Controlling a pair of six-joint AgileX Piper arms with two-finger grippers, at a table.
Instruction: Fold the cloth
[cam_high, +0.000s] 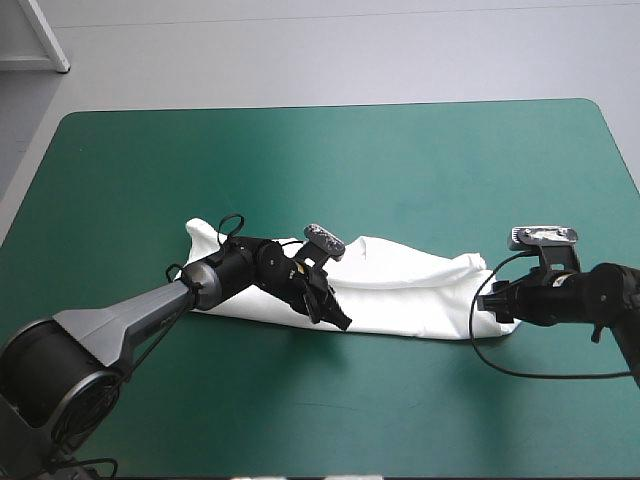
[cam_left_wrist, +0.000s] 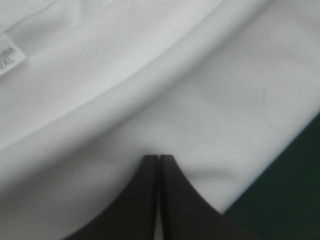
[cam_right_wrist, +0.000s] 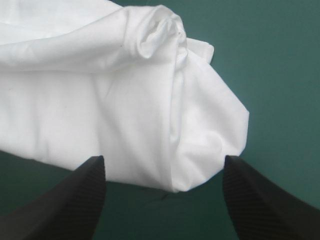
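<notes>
Seen on table (cam_high: 450, 150): teal-green cover, rounded far corners, only the T-shirt (cam_high: 400, 285) on it.

Position of T-shirt: near-centre of table, closer to the near edge than the far one, well apart from every edge.

Form: folded into 1 long white band, several layers, soft ridges running lengthwise.

Long axis: left to right across the table, slightly skewed. Left end sits a little farther from the near edge, right end a little closer. Left end wider, with a raised corner; right end bunched and rolled, with 1 rumpled knot of cloth at its far corner.

Left gripper (cam_left_wrist: 158, 157): down on the band's near edge, about mid-length. Black fingers (cam_left_wrist: 142, 200) drawn together into 1 pointed arch, only a thin pale sliver between them, cloth puckered around the tips. Read as pinched on the T-shirt. Teal-green cover visible just beside the gripper, past the cloth edge. Small white label (cam_left_wrist: 7, 57) ahead of it and off to 1 side, print ending in XL, the rest cut off.

Right gripper (cam_right_wrist: 164, 160): raised above the band's right end. The 2 fingers spread wide, 1 either side of the cloth end, nothing clamped. Folded end lies below the tips, touching neither finger.
</notes>
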